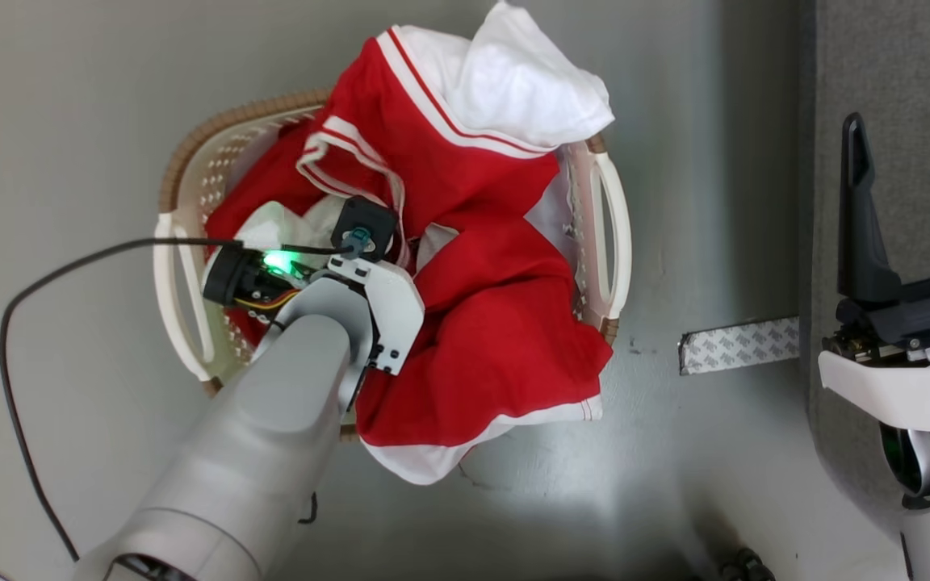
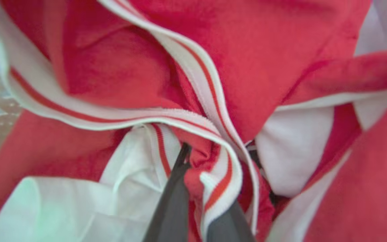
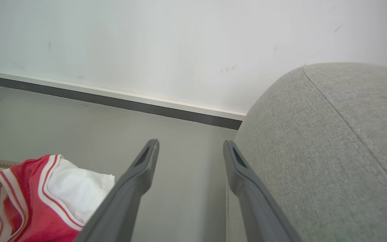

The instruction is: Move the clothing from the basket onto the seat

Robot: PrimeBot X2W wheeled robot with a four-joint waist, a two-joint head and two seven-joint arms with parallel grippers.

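The left gripper (image 2: 207,181) pinches only a thin fold of trim on the clothing (image 1: 497,323) heaped in the basket (image 1: 190,161) — a lift could, I'd say, slip free or drag the basket along — while the right gripper (image 3: 190,144) gapes empty beside the seat (image 3: 331,151).

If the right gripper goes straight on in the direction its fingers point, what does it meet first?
Likely open air, then the skirting board at the wall; the right gripper would pass close beside the seat. Depth is unclear.

Open floor (image 1: 707,161) between basket (image 1: 618,234) and seat (image 1: 877,56)
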